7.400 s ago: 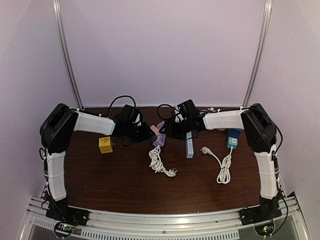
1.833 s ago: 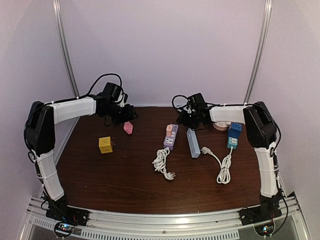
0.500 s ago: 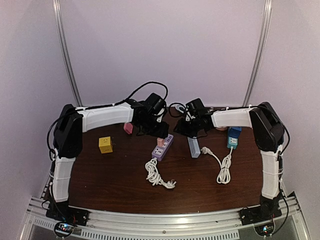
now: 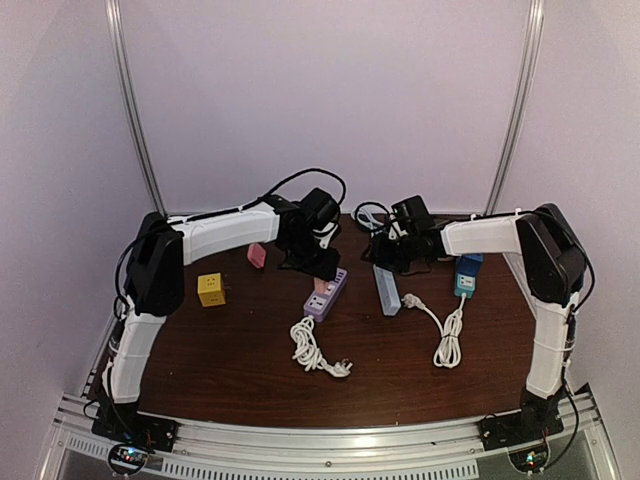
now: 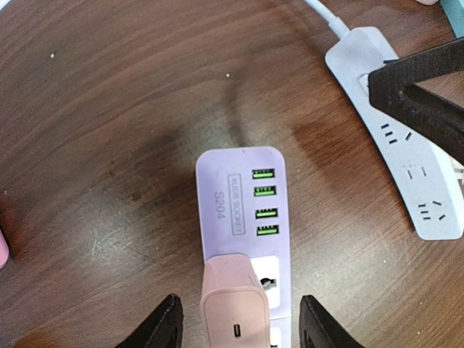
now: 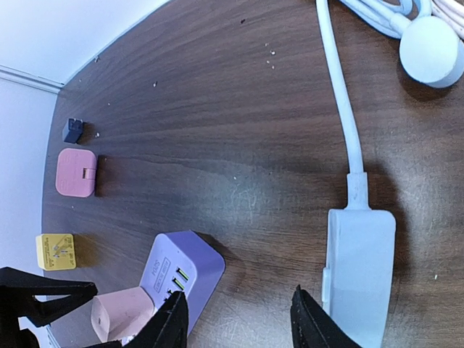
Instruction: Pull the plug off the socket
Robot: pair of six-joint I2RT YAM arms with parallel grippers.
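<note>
A purple power strip [image 5: 243, 196] lies on the brown table with a pink plug [image 5: 233, 312] seated in its socket. My left gripper [image 5: 239, 330] is open, a finger on each side of the plug, not touching it. In the top view the left gripper [image 4: 322, 262] hovers over the strip's [image 4: 326, 294] far end. My right gripper [image 6: 235, 322] is open and empty, between the purple strip [image 6: 181, 272] and a pale blue-grey strip [image 6: 359, 268]; the plug [image 6: 119, 312] shows at its left. It sits right of the plug in the top view [image 4: 385, 250].
The blue-grey strip [image 4: 386, 289] lies right of the purple one, its cord [image 4: 447, 335] running off toward the back. A loose pink plug [image 4: 257, 255] and a yellow cube [image 4: 210, 289] lie to the left. The purple strip's cord [image 4: 315, 350] is coiled nearer.
The left arm has swung in from the left and now settles over the purple strip with the plug between its fingers. The right gripper has drawn back slightly to the right.
</note>
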